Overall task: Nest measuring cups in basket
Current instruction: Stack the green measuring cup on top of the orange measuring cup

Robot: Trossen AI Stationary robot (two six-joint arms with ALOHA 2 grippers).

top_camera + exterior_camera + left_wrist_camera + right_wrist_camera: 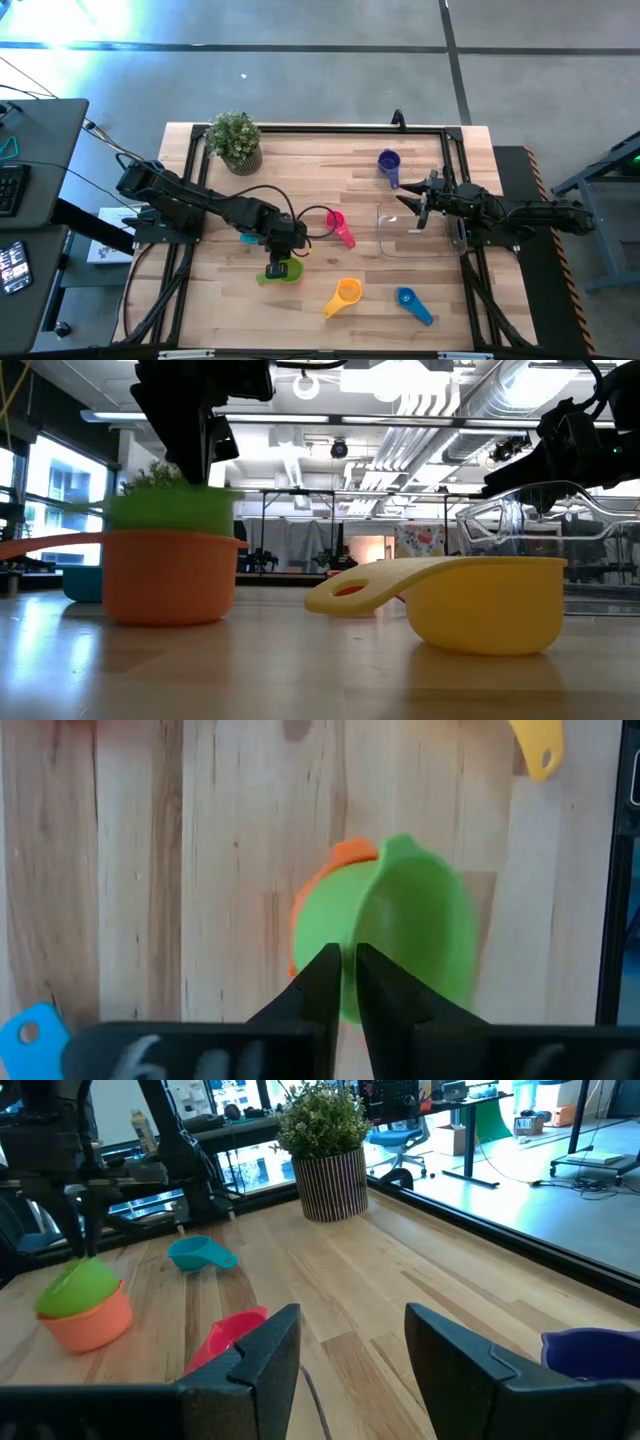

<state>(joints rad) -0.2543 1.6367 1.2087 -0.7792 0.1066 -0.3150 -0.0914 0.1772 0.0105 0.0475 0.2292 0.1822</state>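
Observation:
The green measuring cup (415, 920) sits tilted inside the salmon-pink cup (345, 852), near the middle of the table (285, 271). My left gripper (345, 952) stands right above it, shut on its rim. Four other cups lie singly on the wood: teal (249, 237), magenta (340, 228), orange-yellow (345, 293) and blue (411, 303). The purple cup (389, 162) stands toward the far edge. The clear basket (440, 248) rests right of centre. My right gripper (350, 1350) hovers open over the basket's far-left corner (415, 205). My left gripper pinches the green cup's rim (362, 920) between its two fingers, one on the inner side of the wall and one on the outer. The fingers point down from above. The cup is tilted, its lower part resting in the salmon-pink cup (165, 575).
A potted green plant (236, 142) stands at the far-left corner. A black frame rail (320, 128) runs round the table. A thin cable (305, 215) loops beside the magenta cup. Bare wood lies between the cups along the near edge.

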